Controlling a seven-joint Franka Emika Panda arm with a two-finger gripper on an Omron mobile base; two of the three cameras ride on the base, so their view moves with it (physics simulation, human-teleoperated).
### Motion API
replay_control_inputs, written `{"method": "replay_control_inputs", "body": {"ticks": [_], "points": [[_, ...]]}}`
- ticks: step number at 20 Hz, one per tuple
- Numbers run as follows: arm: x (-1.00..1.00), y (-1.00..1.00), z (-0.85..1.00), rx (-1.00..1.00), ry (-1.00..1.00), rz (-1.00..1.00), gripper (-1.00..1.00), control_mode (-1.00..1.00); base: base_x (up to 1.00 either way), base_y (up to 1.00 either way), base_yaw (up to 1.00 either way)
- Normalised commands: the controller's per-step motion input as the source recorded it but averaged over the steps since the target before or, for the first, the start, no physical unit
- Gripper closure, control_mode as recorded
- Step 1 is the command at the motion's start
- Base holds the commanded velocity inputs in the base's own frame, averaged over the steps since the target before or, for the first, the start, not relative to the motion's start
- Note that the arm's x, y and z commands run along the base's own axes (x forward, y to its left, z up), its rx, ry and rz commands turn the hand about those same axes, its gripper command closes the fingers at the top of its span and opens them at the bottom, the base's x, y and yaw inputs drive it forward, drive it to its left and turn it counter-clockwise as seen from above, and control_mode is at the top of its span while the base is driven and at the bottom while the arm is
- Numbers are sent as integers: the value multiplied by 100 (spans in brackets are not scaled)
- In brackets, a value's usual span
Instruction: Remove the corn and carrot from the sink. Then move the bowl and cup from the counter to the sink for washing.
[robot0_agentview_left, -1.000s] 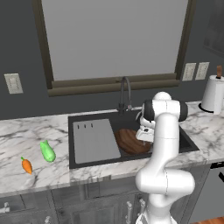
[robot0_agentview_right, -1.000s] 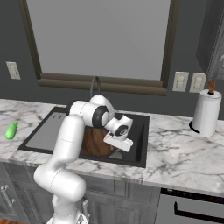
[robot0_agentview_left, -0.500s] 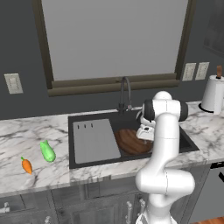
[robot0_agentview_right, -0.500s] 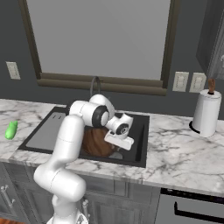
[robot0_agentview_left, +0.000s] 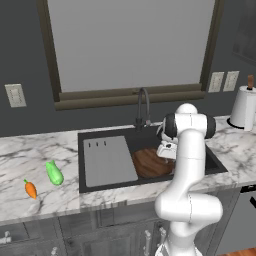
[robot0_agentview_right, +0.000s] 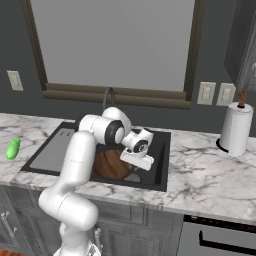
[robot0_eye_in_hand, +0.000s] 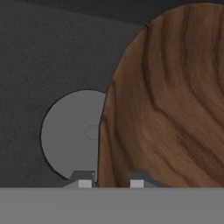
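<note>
Two of the four moves are judged done: the corn (robot0_agentview_left: 54, 172) and the carrot (robot0_agentview_left: 31, 189) are seen lying on the counter (robot0_agentview_left: 30, 155) to the left of the sink (robot0_agentview_left: 100, 137), near each other but apart, and well clear of the basin. The corn is also seen at the far left edge in the right base view. The third move is in hand: the bowl (robot0_agentview_left: 150, 162) is seen down inside the right half of the sink, beside the grey drainboard panel (robot0_agentview_left: 107, 160), with the arm bent low over it. In the hand view the gripper (robot0_eye_in_hand: 110, 183) is set astride the bowl's rim, one fingertip (robot0_eye_in_hand: 85, 183) outside the wall over the round drain (robot0_eye_in_hand: 72, 133) and the other over the wood-grain inside. The jaws are open, with a gap wider than the rim between them, so the bowl is judged to be already let go in the sink. A withdrawal of the arm is judged to be next. The cup cannot be made out anywhere, so its transfer to the sink is taken as not yet done
</note>
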Motion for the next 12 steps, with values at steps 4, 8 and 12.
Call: {"method": "replay_control_inputs", "body": {"ticks": [4,8,12], "points": [[0,3,1,0,0,-1,-100,-100,0,0,0],[0,1,10,0,0,0,-100,-100,0,0,0],[0,0,23,0,0,0,-100,-100,0,0,0]]}}
